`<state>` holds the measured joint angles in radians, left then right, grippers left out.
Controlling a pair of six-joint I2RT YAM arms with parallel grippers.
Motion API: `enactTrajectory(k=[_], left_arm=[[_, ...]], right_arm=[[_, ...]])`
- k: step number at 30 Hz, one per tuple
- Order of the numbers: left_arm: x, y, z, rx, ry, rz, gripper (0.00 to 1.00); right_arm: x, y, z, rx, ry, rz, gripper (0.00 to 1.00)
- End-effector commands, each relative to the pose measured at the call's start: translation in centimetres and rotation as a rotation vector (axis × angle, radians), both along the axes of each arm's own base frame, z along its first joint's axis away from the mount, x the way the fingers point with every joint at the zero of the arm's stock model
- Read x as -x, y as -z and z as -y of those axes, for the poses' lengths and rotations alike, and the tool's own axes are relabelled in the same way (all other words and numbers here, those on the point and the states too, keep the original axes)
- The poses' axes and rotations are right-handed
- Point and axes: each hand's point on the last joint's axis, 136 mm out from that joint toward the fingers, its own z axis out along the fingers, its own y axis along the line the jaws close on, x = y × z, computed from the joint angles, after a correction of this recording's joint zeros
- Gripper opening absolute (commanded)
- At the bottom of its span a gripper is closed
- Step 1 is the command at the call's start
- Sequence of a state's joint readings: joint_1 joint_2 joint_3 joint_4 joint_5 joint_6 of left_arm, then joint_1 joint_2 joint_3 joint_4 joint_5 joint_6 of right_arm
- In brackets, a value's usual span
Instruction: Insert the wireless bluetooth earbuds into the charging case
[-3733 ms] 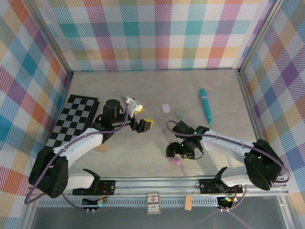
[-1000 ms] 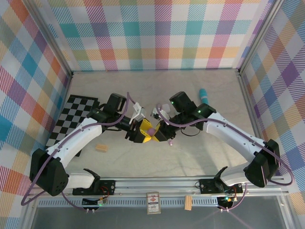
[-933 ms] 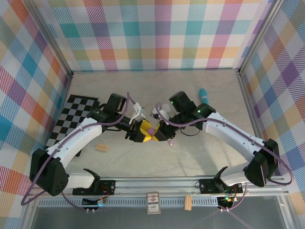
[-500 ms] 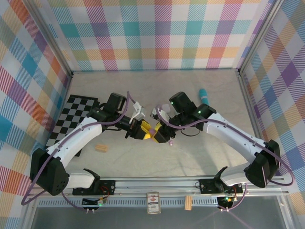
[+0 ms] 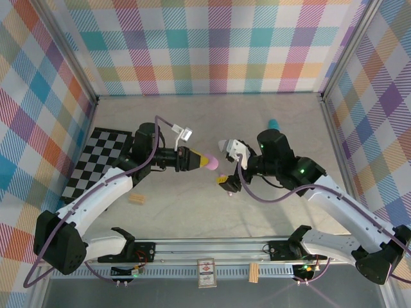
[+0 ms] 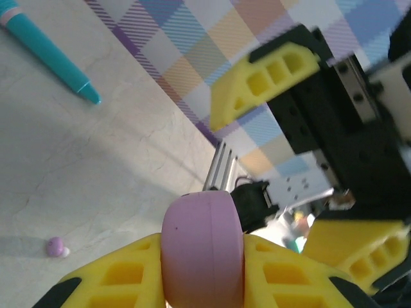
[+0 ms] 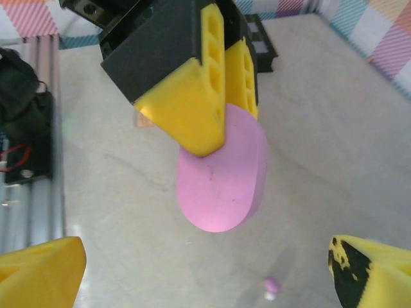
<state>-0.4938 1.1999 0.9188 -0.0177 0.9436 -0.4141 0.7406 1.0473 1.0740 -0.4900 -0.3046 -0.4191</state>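
Note:
The pink, pebble-shaped charging case (image 5: pixel 207 162) hangs in the air above the table, closed. My left gripper (image 5: pixel 198 160) is shut on it, yellow fingers pressing both flat sides (image 6: pixel 202 224). My right gripper (image 5: pixel 226 164) stands open just right of the case and does not touch it. In the right wrist view the case (image 7: pixel 221 179) sits beyond my open right gripper (image 7: pixel 205 276), held by the left fingers (image 7: pixel 199 83). One tiny pink-and-white earbud (image 7: pixel 270 286) lies on the table below; the left wrist view shows it too (image 6: pixel 56 246).
A long teal cylinder (image 5: pixel 273 123) lies at the back right (image 6: pixel 45 51). A checkerboard mat (image 5: pixel 99 160) covers the left side, with a small wooden block (image 5: pixel 136 199) near it. The metal rail (image 5: pixel 212 247) runs along the near edge.
My right gripper has opened, let go of the pink case and drawn back to the right. My left gripper has shut on the case and carried it slightly back.

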Motion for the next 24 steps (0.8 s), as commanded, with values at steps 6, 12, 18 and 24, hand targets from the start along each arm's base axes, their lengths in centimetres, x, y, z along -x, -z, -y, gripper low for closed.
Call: enactTrajectory(k=[6,12,18,24], left_arm=[[-1.1,-3.0,-0.7,0.116,-0.159,-0.251,0.10],[-0.9,-2.8,-1.1,0.113,-0.184,-0.261,0.10],[-1.2,-1.6,-1.2,0.068,-0.197,-0.266,0.10],[-1.5,-1.6,-0.8,0.086,-0.179,-0.259,0.10]], right_arm=[[-2.7,-2.2,-2.9,-0.022,-0.092,0.242,0.92],[-3.0,-1.8,-4.3,-0.047,-0.132,0.205,0.68],[-2.9,-1.9,-4.4,-0.061,-0.128,0.197,0.66],[-3.2,-2.0,-4.5,-0.074,-0.111,0.190,0.57]])
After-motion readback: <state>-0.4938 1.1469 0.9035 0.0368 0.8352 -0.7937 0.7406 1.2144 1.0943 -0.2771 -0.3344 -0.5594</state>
